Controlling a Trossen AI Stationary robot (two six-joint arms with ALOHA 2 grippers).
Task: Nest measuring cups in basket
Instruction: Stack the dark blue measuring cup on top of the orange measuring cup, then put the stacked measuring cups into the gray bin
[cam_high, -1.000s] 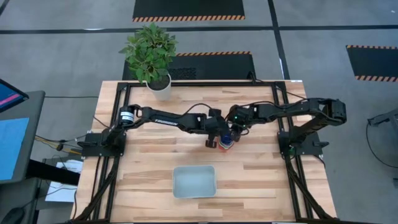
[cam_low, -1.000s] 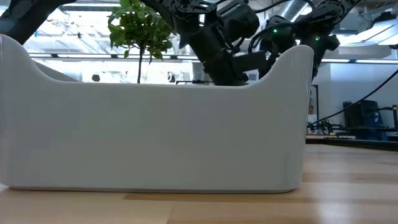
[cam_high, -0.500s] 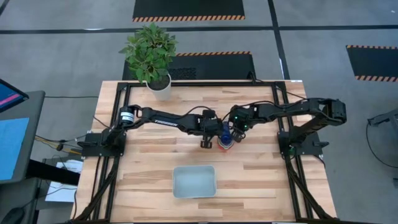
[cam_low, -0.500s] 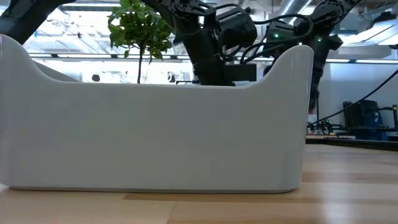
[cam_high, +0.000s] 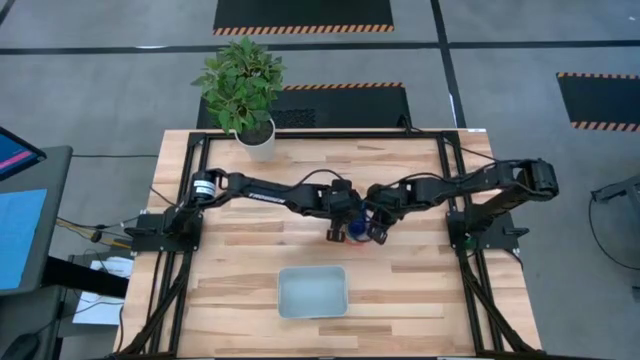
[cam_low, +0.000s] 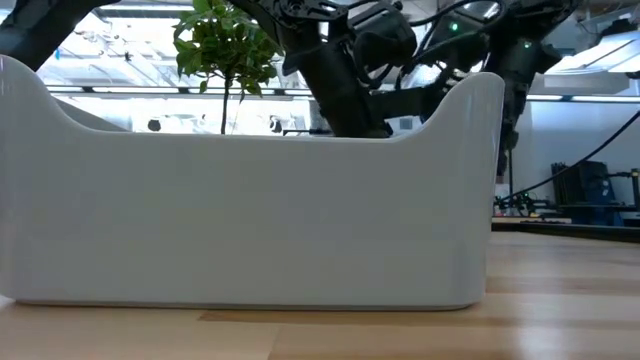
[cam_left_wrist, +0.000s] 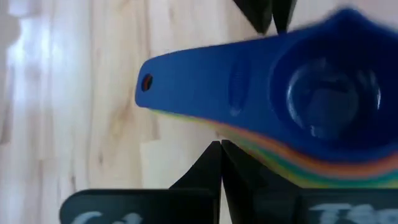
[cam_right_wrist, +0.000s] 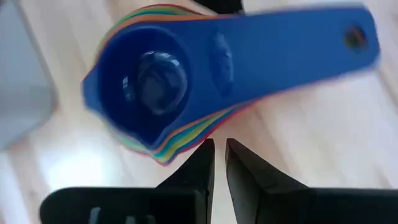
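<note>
Mid-table, both arms reach inward, meeting over stacked measuring cups (cam_high: 357, 230)

Both dark arms reached in from their own sides and met near the middle. The left gripper (cam_high: 337, 233) pointed down, just beside the right gripper (cam_high: 377, 235), with only a small gap between the two. Seen from its own wrist, the left gripper's fingers (cam_left_wrist: 214, 163) were pressed tight together. The right gripper's fingers (cam_right_wrist: 203, 163) stood a tiny bit apart and held nothing between them. Both wrists were bent downward.
</note>
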